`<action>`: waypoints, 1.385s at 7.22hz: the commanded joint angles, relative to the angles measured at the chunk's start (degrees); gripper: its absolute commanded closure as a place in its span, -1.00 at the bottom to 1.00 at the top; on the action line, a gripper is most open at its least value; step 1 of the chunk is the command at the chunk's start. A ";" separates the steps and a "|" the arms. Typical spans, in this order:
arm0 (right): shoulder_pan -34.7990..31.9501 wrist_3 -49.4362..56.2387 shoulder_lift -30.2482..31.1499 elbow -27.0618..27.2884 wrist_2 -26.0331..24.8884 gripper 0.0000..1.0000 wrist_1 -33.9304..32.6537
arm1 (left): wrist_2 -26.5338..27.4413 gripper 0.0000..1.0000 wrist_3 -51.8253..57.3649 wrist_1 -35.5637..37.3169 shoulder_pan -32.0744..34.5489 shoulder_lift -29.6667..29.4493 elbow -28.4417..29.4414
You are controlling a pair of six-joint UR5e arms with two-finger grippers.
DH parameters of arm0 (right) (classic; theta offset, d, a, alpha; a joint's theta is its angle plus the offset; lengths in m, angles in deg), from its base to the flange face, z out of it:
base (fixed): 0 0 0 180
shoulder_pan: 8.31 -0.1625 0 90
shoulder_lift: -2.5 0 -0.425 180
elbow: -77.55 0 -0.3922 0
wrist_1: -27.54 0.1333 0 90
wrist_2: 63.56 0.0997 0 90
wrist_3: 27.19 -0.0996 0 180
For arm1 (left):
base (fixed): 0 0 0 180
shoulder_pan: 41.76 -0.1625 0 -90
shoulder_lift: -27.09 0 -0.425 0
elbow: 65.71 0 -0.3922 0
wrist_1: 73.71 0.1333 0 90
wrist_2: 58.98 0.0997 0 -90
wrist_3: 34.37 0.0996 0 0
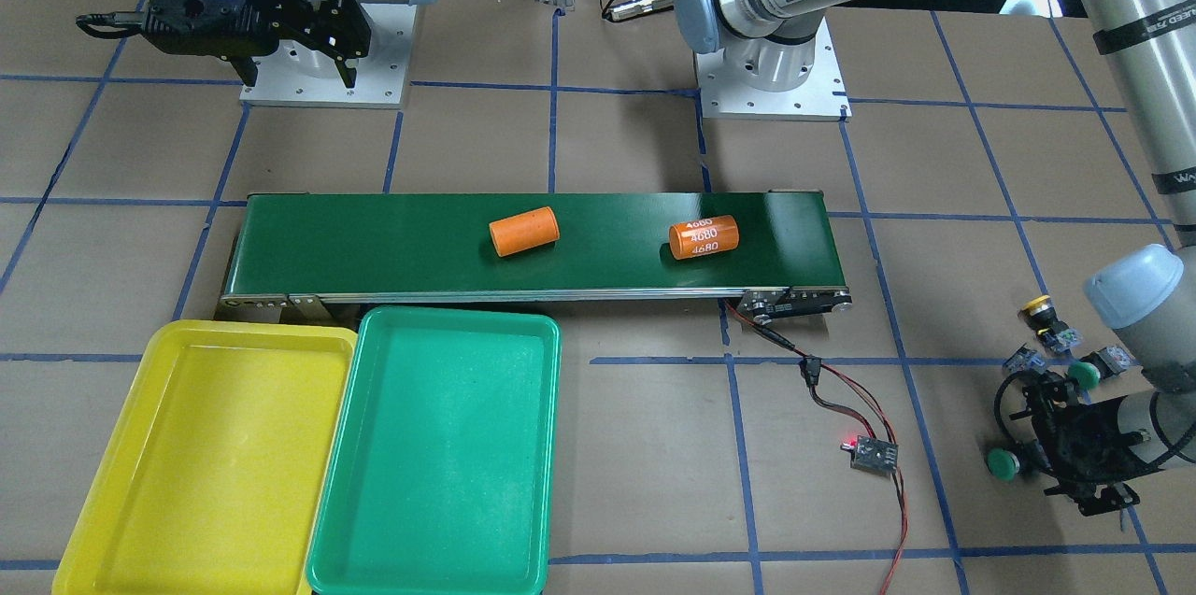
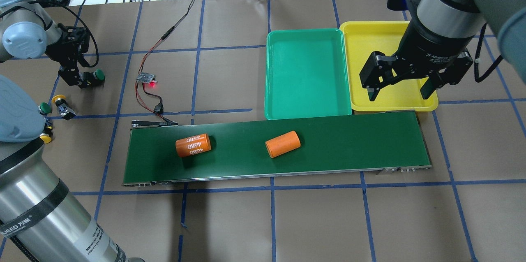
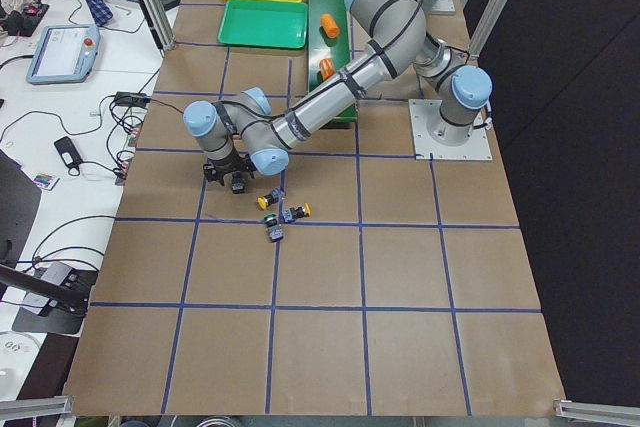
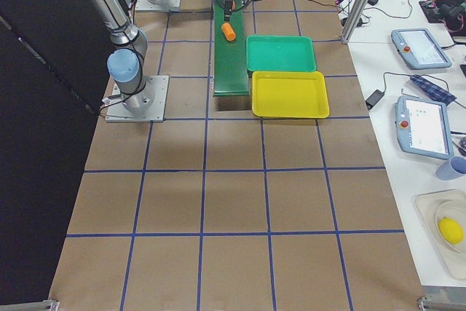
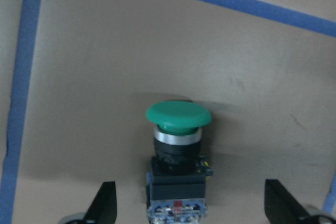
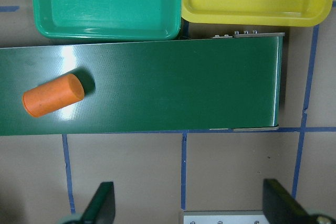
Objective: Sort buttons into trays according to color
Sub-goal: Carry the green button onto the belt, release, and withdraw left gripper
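While my left gripper (image 2: 77,81) sits low at the far left of the table (image 2: 230,221), its fingers (image 5: 105,205) are spread wide and closing on a green button. The green button (image 5: 178,115) is right there in the gap: its black body lies between my two fingertips with clear table showing on either side, and its cap points away from the palm. From overhead, that cap pokes out just past my fingertips.

Nearer my base lie the other buttons, apart from the gripper: a yellow-capped one (image 2: 60,98), a second green cap (image 2: 44,108) just beside it, and another yellow cap (image 2: 46,139) half hidden by my own arm.

Moving right, the conveyor belt (image 2: 349,147) carries the orange cylinder marked 4680 (image 2: 193,145), then a plain orange cylinder (image 2: 282,144). Beyond the belt's right half, the green tray (image 2: 306,73) and the yellow tray (image 2: 378,35) sit edge to edge, with no button in either.

Far right, my right gripper (image 2: 400,93) hangs high, jaws apart and holding nothing, its camera looking down on the belt and both trays.
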 commanded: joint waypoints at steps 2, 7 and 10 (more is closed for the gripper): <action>0.00 0.06 0.00 0.09 -0.69 -1.00 0.54 | -1.03 0.99 0.95 0.16 -0.06 -0.88 -0.39; 0.09 0.06 0.00 0.00 -0.61 -1.00 -0.51 | -0.85 1.00 -54.12 -27.94 7.55 16.48 -0.83; 0.00 0.06 -0.09 0.00 0.36 -1.00 -0.51 | -1.03 1.00 -85.83 -30.60 18.63 27.20 -11.85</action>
